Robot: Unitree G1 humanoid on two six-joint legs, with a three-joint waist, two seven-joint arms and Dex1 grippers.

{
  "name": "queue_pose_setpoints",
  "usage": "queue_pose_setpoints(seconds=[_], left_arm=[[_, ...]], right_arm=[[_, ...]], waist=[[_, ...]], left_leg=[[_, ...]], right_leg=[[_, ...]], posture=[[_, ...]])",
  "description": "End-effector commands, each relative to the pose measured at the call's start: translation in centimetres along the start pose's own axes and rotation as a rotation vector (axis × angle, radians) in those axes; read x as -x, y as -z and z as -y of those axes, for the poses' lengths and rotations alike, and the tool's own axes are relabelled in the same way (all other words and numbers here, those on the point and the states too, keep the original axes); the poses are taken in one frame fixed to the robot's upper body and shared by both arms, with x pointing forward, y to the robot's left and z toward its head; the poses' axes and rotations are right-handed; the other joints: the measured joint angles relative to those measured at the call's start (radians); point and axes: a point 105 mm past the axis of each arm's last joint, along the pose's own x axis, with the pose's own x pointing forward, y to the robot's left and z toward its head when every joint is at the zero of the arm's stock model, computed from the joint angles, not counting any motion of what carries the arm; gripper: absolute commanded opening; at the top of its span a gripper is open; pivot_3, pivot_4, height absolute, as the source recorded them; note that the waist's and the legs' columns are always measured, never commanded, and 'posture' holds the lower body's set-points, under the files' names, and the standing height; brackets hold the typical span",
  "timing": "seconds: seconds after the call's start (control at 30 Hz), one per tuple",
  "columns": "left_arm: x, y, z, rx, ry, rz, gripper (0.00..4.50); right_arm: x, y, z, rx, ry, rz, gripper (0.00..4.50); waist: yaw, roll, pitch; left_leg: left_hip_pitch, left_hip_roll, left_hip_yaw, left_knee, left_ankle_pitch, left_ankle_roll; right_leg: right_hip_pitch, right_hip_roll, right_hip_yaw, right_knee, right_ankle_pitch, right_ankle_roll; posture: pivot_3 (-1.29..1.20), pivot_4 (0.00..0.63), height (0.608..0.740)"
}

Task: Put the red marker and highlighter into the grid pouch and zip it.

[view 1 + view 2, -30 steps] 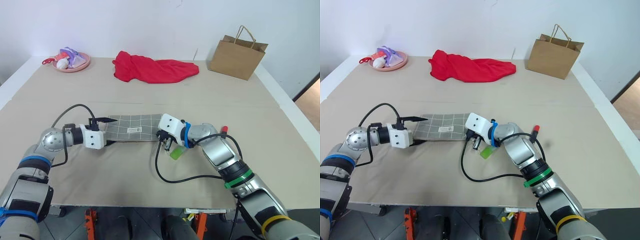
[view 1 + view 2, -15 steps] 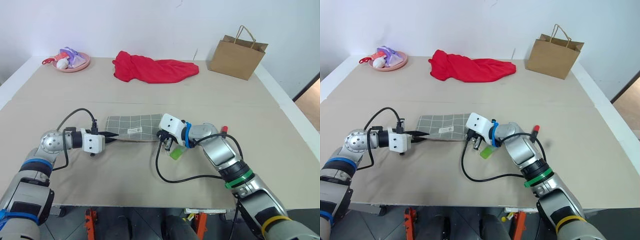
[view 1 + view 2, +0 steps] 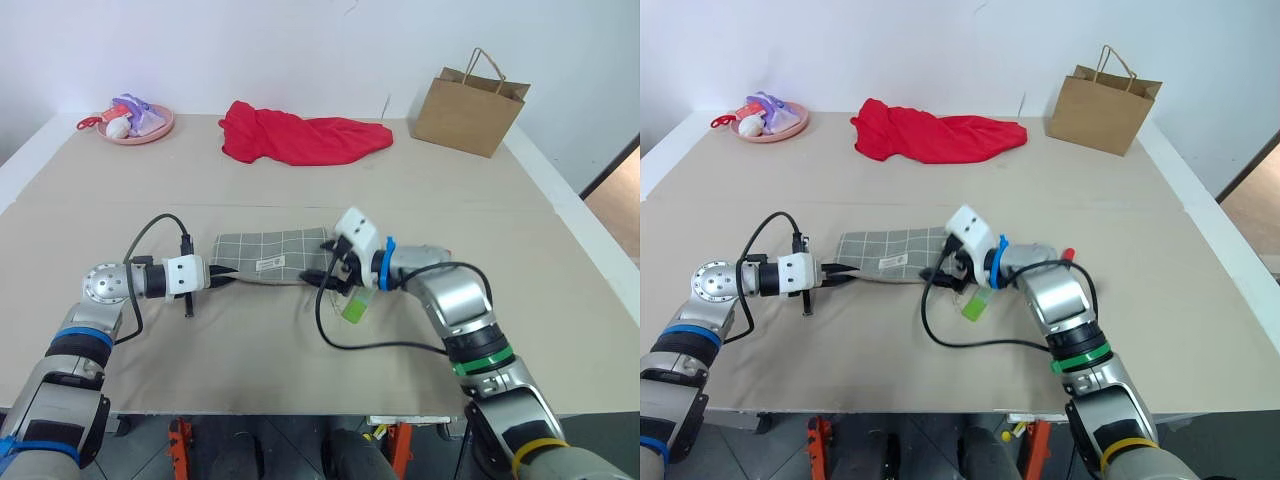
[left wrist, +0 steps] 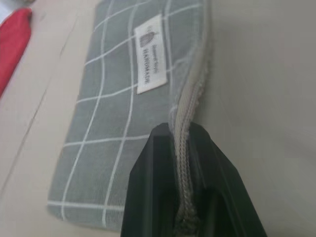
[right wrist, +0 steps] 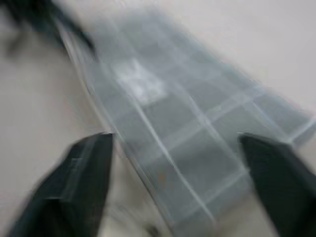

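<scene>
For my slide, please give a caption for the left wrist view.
Left end effector shut on the zipper edge of the grid pouch, which lies on the table.

The grey-green grid pouch (image 3: 268, 255) with white label lies flat on the counter, its zipper edge nearest the robot. The light-green highlighter (image 3: 352, 307) lies just beside its right end; the red marker (image 3: 1068, 254) lies farther right.

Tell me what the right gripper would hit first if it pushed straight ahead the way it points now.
Most likely the grid pouch: the open right gripper points at its fabric, near the end opposite the left gripper. Depth is unclear.
</scene>
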Motion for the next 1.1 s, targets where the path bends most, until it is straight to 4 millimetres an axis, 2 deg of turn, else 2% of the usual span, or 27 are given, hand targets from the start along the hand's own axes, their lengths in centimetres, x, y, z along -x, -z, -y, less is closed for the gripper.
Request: queue_pose_setpoints(seconds=[0.03, 0.13, 0.2, 0.23, 0.33, 0.53, 0.73, 1.1], left_arm=[[1.2, -1.7, -2.9, 0.110, -0.177, 0.055, 0.00], [1.4, -1.9, -3.7, 0.219, -0.249, 0.033, 0.00], [1.6, -2.3, -4.3, 0.293, -0.308, 0.020, 0.00], [1.6, -2.8, -4.4, 0.306, -0.322, 0.020, 0.00], [1.3, -3.9, -4.3, 0.324, -0.345, 0.014, 0.00], [0.6, -4.2, -3.3, 0.336, -0.330, -0.026, 0.00], [-0.1, -4.3, -2.6, 0.349, -0.309, -0.035, 0.00], [-1.1, -4.5, -2.2, 0.357, -0.300, -0.024, 0.00]], right_arm=[[3.6, -6.7, 0.8, -0.041, -0.017, 0.220, 4.49], [5.0, -7.8, 1.5, -0.072, -0.009, 0.252, 4.49], [5.5, -7.7, 1.8, -0.089, 0.008, 0.251, 4.49], [5.4, -7.0, 2.2, -0.095, 0.038, 0.225, 4.49], [4.5, -4.6, 3.0, -0.135, 0.121, 0.146, 4.49], [1.7, -2.1, 3.1, -0.207, 0.213, 0.090, 4.49], [0.5, -1.4, 4.6, -0.247, 0.311, 0.080, 4.49], [-1.6, -0.3, 5.3, -0.270, 0.342, 0.062, 4.49]], waist=[[0.000, 0.000, 0.000], [0.002, 0.000, 0.000], [0.002, 0.000, 0.000], [0.001, 0.000, 0.000], [0.001, 0.000, 0.000], [-0.003, 0.000, 0.000], [0.001, 0.000, 0.000], [0.001, 0.000, 0.000]], left_leg=[[0.000, 0.000, -0.001, 0.000, 0.000, 0.000], [-0.001, 0.001, -0.003, 0.000, 0.000, 0.000], [-0.001, 0.000, -0.004, -0.001, 0.000, 0.000], [-0.001, 0.000, -0.004, -0.001, 0.000, 0.000], [-0.001, -0.001, -0.004, -0.001, 0.000, 0.000], [-0.001, -0.001, -0.005, -0.002, 0.000, 0.000], [-0.001, -0.001, -0.004, -0.002, 0.000, 0.000], [-0.001, -0.002, -0.004, -0.004, 0.000, 0.000]], right_leg=[[0.000, 0.000, 0.000, 0.000, 0.000, 0.000], [0.000, 0.000, -0.002, 0.000, 0.000, 0.000], [0.001, 0.000, -0.003, 0.000, -0.001, 0.000], [0.001, 0.000, -0.003, 0.000, -0.001, 0.000], [0.001, 0.000, -0.002, -0.001, -0.001, 0.000], [0.000, 0.002, 0.001, -0.001, -0.001, 0.000], [0.000, 0.001, 0.000, -0.001, -0.001, 0.000], [0.000, 0.000, 0.001, -0.002, -0.002, 0.001]], posture=[[0.00, 0.150, 0.740], [0.00, 0.150, 0.740], [0.00, 0.150, 0.740], [0.00, 0.150, 0.740], [0.00, 0.150, 0.740], [0.00, 0.150, 0.740], [0.00, 0.150, 0.740], [0.00, 0.150, 0.740]])
